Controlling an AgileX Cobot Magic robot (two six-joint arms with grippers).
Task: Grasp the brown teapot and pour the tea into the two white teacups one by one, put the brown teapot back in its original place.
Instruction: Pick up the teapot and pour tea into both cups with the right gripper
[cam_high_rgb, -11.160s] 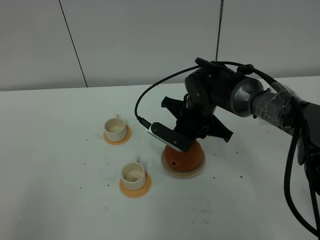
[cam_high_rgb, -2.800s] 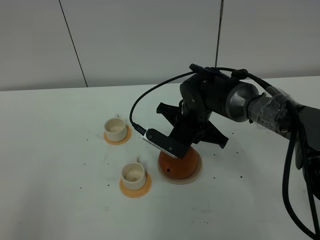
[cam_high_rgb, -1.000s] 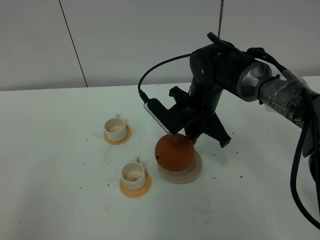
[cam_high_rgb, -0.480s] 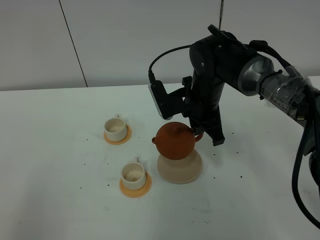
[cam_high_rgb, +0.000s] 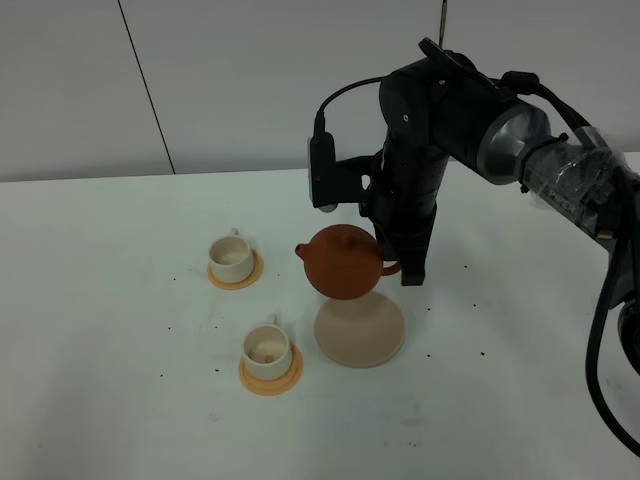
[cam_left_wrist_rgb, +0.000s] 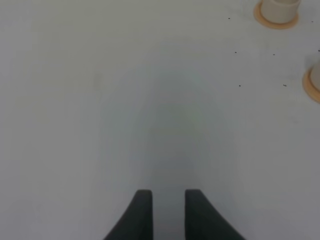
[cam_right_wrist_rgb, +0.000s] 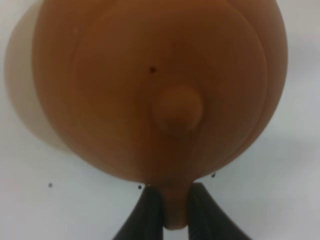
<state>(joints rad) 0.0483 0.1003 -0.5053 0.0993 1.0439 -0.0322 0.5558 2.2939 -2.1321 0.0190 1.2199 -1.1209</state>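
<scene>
Nearest, the front teacup (cam_high_rgb: 267, 347) sits on its orange coaster (cam_high_rgb: 271, 378). Just behind and to the right is the beige saucer (cam_high_rgb: 360, 338), bare. The brown teapot (cam_high_rgb: 340, 262) hangs above the saucer, clear of it and upright, spout toward the cups. The right gripper (cam_right_wrist_rgb: 171, 196) is clamped on the loop handle (cam_right_wrist_rgb: 173, 220). Beyond is the far teacup (cam_high_rgb: 231, 257).

The left gripper (cam_left_wrist_rgb: 164, 200) is over the table (cam_left_wrist_rgb: 100, 100) and holds nothing. There's a slim gap between its fingers; not fully closed.

Risks: with a narrow pinch on the handle, the pot may swivel when tipped. The lid (cam_right_wrist_rgb: 177, 109) may slide off. The cups are small and easy to overshoot.

Hidden: tea level inside the pot. The handle contact is behind the wrist in the high view. The left arm is outside that view.
</scene>
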